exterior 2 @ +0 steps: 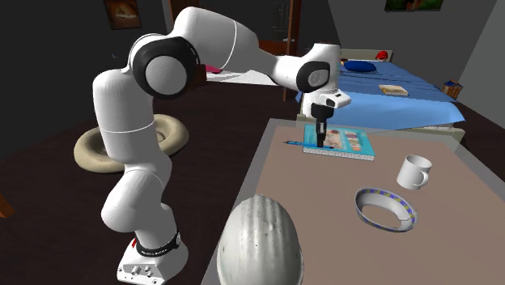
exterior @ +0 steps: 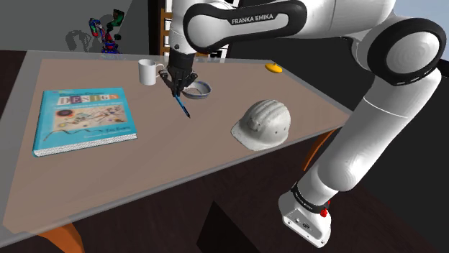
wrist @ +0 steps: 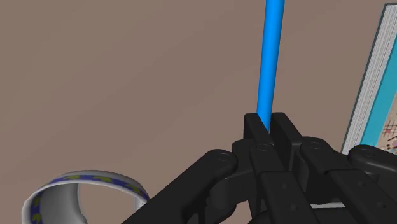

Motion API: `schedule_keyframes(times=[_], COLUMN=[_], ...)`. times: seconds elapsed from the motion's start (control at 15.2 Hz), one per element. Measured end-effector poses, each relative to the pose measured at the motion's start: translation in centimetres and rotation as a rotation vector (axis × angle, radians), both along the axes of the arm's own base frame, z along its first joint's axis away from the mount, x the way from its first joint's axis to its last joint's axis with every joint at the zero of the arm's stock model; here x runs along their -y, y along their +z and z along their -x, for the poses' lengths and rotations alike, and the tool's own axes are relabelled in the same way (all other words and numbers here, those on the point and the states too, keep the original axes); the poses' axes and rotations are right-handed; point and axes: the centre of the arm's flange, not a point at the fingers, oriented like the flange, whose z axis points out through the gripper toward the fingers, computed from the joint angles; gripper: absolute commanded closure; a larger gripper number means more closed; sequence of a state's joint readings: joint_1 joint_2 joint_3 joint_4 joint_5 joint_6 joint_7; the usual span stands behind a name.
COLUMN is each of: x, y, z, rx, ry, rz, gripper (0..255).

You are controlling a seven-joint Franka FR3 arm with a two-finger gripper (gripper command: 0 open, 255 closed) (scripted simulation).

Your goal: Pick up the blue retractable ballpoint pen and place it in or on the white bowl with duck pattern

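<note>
- End effector (exterior: 175, 88) is clamping one end of the blue pen (exterior: 183, 105), with the shaft jutting out beyond the fingertips.
- Pen is sitting over the worktop (exterior: 180, 165), just beside the bowl (exterior: 196, 90), with the book (exterior: 85, 118) well off on the other side.

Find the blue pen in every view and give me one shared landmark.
Shoulder view: blue pen hangs from the gripper, beside the bowl.
Second exterior view: pen sticks out sideways from the gripper, by the book.
Wrist view: pen clasped between the fingers.
Shared landmark: the bowl.
</note>
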State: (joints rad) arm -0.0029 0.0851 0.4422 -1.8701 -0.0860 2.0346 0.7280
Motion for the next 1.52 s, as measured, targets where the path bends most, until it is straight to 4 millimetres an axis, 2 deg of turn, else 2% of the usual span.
schedule_keyframes(times=[1.32, 1.45, 1.52], x=[20.0, 22.6, 23.0], y=[1.7, 1.8, 1.5], z=[-17.1, -18.9, -19.5], rx=[0.0, 0.001, 0.0], ry=[0.001, 0.002, 0.001], rz=[0.0, -0.001, 0.0], gripper=[255, 255, 255])
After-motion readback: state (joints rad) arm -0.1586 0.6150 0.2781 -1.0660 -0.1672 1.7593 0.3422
